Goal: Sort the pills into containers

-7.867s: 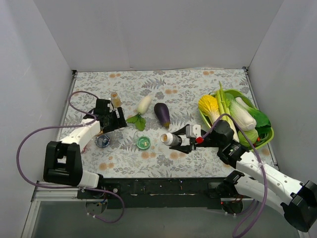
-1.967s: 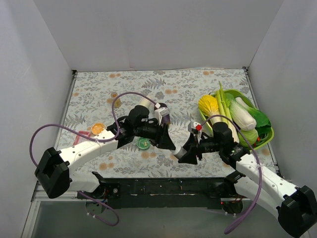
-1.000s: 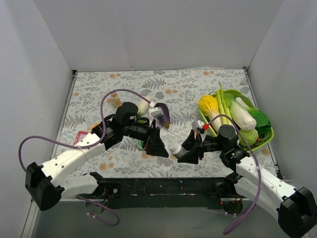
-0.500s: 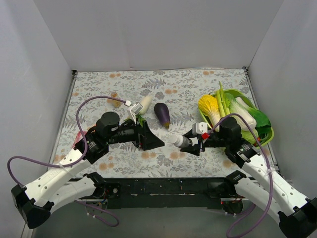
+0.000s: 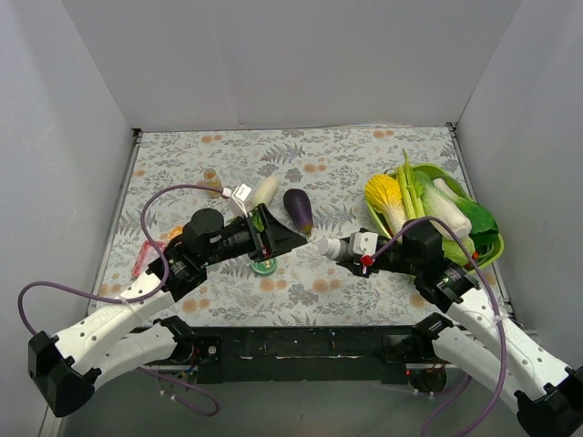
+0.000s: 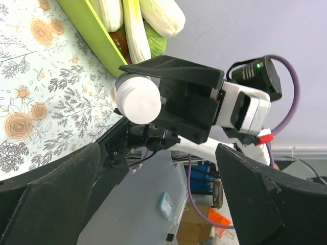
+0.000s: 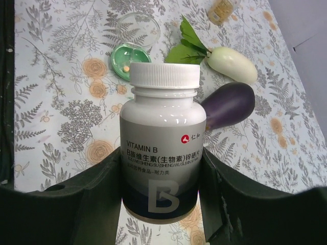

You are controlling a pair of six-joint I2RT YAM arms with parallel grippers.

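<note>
**Hold.** The right gripper (image 7: 162,176) is clamped on the body of a bottle (image 7: 162,153), one finger on each side. The bottle is raised off the table near the eggplant (image 5: 298,210), on the arms' side of it. It lies level, with its cap (image 6: 138,99) aimed at the left gripper (image 5: 290,240). That gripper's jaws stand wide apart and hold nothing. It sits in front of the eggplant, facing the cap and just short of it.

**Judgement.** One arm appears to be presenting the bottle so that the other can grip the cap and twist it off. The cap is on, so no pills can come out yet. Sorting seems to be at an early stage.

**The bottle.** It is white and glossy, with a ribbed white screw cap. The label reads "VITAMIN B", with a dark band at the base.

**The dishes.** The green dish (image 7: 130,57) rests on the table in front of the eggplant, below the left arm. It holds an orange speck, possibly a pill. A paler dish (image 7: 138,24) lies just beside it, and I cannot settle its colour. The orange dish (image 5: 173,234) is well to the left of the eggplant and partly hidden.
</note>
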